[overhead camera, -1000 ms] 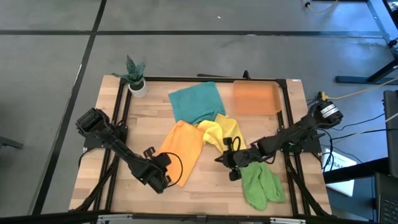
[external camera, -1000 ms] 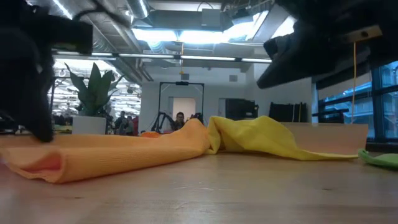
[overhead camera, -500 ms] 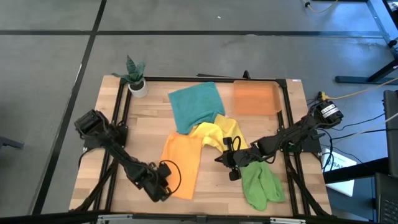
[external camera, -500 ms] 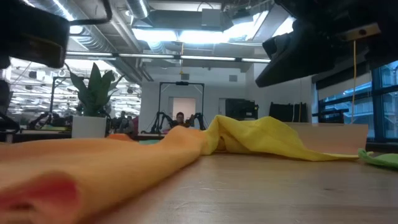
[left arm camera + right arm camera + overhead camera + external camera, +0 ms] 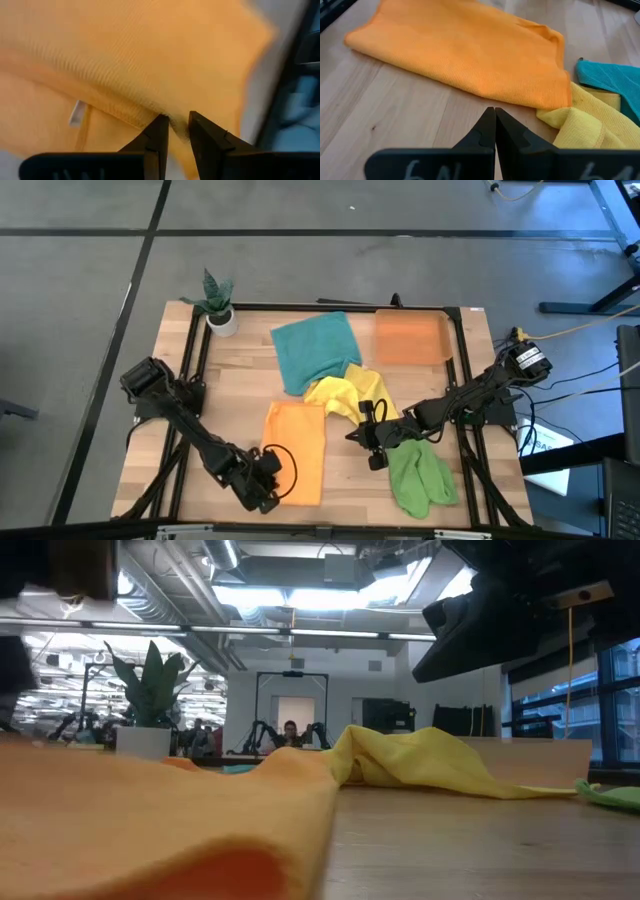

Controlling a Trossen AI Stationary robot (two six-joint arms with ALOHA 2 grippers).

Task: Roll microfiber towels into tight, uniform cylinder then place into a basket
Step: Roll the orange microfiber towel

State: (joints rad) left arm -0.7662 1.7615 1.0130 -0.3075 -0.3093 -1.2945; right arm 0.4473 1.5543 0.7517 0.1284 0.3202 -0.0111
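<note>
Orange towel (image 5: 296,452) lies on the wooden surface (image 5: 340,480), pinched at its near edge by the left end effector (image 5: 265,488). In the left wrist view the two dark fingers (image 5: 159,134) sit close together with a fold of the orange cloth between their tips. From there the towel stretches away toward the yellow towel (image 5: 350,394), whose edge it touches.

The right end effector (image 5: 366,436) hovers well above bare wood with its tips pressed together, holding nothing. The orange towel is just ahead of it, the yellow towel beside it, and the green towel (image 5: 418,474) lies right behind it, under the arm. The teal towel (image 5: 314,350) is farther off, beyond the yellow one, which overlaps its corner.

The basket (image 5: 411,337), translucent orange, sits at the far edge of the surface, well apart from both end effectors and just beside the teal towel. A potted plant (image 5: 217,300) stands at the far left corner.
</note>
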